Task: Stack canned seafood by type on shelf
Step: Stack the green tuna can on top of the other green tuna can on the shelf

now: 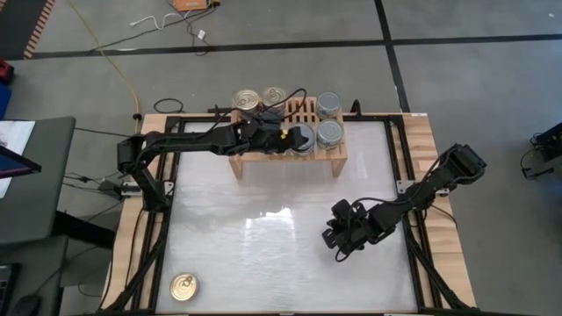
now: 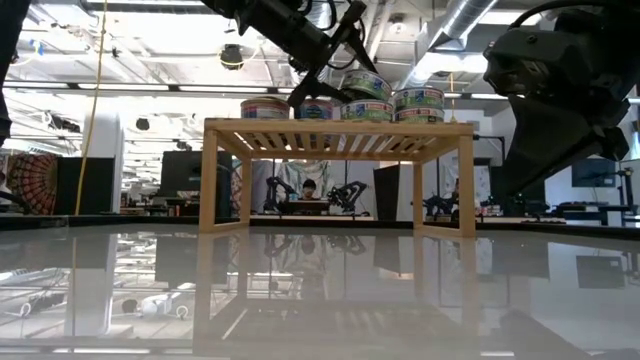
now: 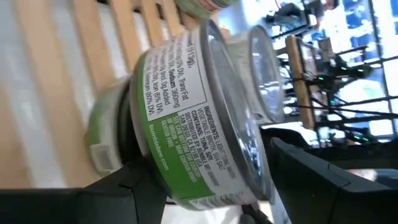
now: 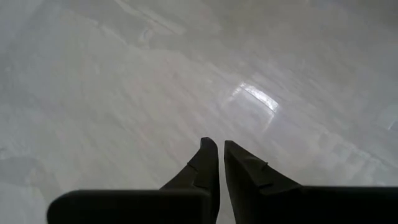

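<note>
Readable print occurs only in the left wrist view, on the paper label of the green-and-white can [image 3: 186,124] in front of the camera.

White panel, partly legible: "INGREDIENTS", followed by smaller lines that include "VEGETABLE" and "SALT"; the rest is too fine to read.

Nutrition panel, partly legible: "Sodium 360mg", "Trans Fat", "0g Added"; other entries cannot be made out.

Green band, white lettering: "bumblebee.com" and "GLUTEN FREE".

Labels on the cans in the low view are too small to read.
</note>
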You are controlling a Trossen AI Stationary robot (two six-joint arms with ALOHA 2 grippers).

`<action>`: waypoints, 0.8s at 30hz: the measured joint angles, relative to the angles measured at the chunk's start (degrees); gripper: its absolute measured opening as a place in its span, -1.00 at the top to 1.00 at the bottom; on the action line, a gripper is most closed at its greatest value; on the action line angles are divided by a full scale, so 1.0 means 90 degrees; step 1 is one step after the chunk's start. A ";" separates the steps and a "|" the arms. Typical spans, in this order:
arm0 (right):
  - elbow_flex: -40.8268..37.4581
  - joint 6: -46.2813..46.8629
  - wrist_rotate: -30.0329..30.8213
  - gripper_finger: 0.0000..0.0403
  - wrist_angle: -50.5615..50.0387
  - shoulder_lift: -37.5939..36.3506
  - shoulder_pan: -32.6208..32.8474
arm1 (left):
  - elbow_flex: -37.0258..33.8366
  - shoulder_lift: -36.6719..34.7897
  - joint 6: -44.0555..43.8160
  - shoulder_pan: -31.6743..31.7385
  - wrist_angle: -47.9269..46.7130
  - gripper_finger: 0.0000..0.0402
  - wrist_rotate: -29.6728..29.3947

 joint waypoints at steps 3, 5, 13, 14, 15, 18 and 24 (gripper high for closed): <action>0.0000 -0.0002 0.0000 0.72 -0.0001 -0.0001 0.0000 | 0.0000 0.0000 -0.0037 0.0000 0.0264 -0.25 0.0221; 0.0000 -0.0002 0.0000 0.72 0.0000 0.0000 0.0000 | 0.0000 0.0000 -0.0292 0.0015 0.0375 -0.25 0.0349; 0.0000 -0.0005 -0.0002 0.72 0.0031 -0.0002 0.0003 | 0.0000 0.0000 -0.0963 0.0112 0.0051 -0.25 0.0984; 0.0000 -0.0005 -0.0002 0.72 0.0039 0.0000 0.0017 | 0.0000 0.0000 -0.0967 0.0112 0.0016 -0.25 0.0991; 0.0000 -0.0005 -0.0002 0.72 0.0048 -0.0001 0.0036 | 0.0000 -0.0001 -0.1009 0.0111 0.0000 -0.25 0.0996; 0.0000 -0.0007 -0.0008 0.72 0.0053 -0.0001 0.0058 | 0.0000 -0.0010 -0.1120 0.0087 -0.0057 -0.25 0.1106; 0.0000 -0.0002 -0.0019 0.72 0.0063 -0.0002 0.0134 | 0.0002 -0.0089 -0.1117 0.0080 -0.0169 -0.25 0.1248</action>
